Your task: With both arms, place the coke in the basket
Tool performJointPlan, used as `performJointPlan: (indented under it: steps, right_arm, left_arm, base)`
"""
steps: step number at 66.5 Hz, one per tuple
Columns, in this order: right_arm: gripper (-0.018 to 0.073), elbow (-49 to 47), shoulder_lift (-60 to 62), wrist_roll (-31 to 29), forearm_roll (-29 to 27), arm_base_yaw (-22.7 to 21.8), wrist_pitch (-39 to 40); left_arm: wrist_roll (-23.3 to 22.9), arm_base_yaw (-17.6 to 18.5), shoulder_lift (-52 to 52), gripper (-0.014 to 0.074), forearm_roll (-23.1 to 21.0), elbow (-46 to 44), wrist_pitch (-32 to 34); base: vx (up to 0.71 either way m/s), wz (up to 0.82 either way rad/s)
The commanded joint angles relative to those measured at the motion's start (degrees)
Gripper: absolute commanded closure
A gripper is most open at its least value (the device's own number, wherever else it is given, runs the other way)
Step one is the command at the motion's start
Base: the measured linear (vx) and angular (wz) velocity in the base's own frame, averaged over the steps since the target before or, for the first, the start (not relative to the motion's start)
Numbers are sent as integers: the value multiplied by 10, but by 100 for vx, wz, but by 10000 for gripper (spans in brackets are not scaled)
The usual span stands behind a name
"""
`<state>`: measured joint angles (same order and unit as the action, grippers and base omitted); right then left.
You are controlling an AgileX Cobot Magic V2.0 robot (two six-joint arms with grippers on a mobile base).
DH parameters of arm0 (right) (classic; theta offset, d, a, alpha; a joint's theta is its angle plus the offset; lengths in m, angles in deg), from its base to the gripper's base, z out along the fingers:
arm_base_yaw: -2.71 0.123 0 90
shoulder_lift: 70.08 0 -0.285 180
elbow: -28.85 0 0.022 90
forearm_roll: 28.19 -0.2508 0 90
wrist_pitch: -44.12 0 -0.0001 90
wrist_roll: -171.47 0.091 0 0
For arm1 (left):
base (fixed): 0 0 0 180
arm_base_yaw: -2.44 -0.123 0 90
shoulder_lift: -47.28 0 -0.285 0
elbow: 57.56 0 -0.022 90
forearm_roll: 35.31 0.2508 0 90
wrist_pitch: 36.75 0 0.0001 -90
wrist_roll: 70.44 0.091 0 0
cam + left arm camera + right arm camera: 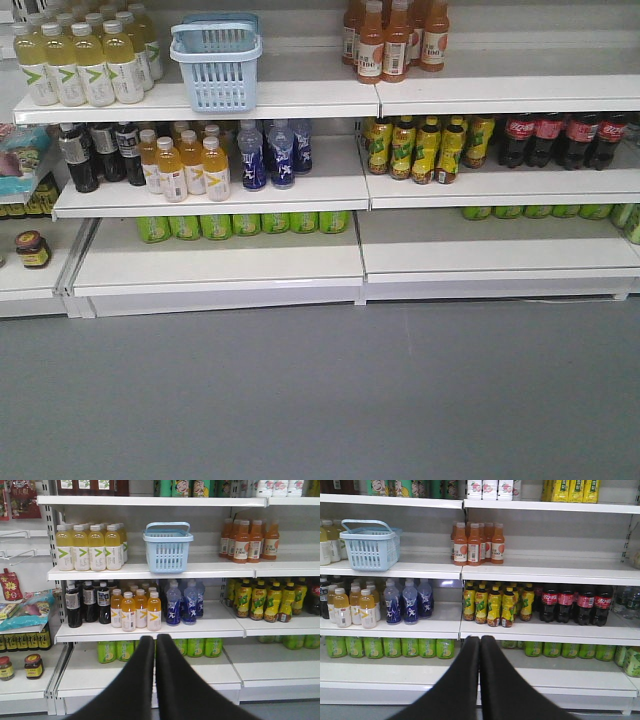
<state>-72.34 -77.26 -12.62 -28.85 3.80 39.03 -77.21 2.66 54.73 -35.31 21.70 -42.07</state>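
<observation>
The pale blue basket stands upright on the upper shelf, between yellow drink bottles and orange ones; it also shows as the basket in the left wrist view and the basket in the right wrist view. No coke can shows in any view. My left gripper is shut with nothing in it, held back from the shelves and pointing at the lower shelf below the basket. My right gripper is likewise shut and empty, aimed at the shelf join further right. Neither arm appears in the front view.
Dark cola bottles with red labels stand on the middle shelf at the right. Yellow-green bottles, blue bottles, orange bottles and green cans fill the shelves. Grey floor lies in front.
</observation>
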Motion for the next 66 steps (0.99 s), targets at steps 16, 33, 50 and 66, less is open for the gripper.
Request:
performJointPlan:
  steps: [16, 33, 50, 66]
  right_arm:
    - [569, 4, 7, -1, 2, -3, 41]
    - [569, 4, 7, -1, 2, -3, 41]
    - [569, 4, 7, -1, 2, -3, 41]
    - [569, 4, 7, -1, 2, -3, 41]
  left_arm:
    - [-2, 2, -12, 603, 0, -19, 46]
    - [-2, 2, -12, 603, 0, -19, 46]
    - [-2, 2, -12, 603, 0, -19, 46]
    - [-2, 2, -12, 603, 0, -19, 46]
  base:
    - [13, 0]
    - [12, 0]
    - [11, 2]
    - [10, 3]
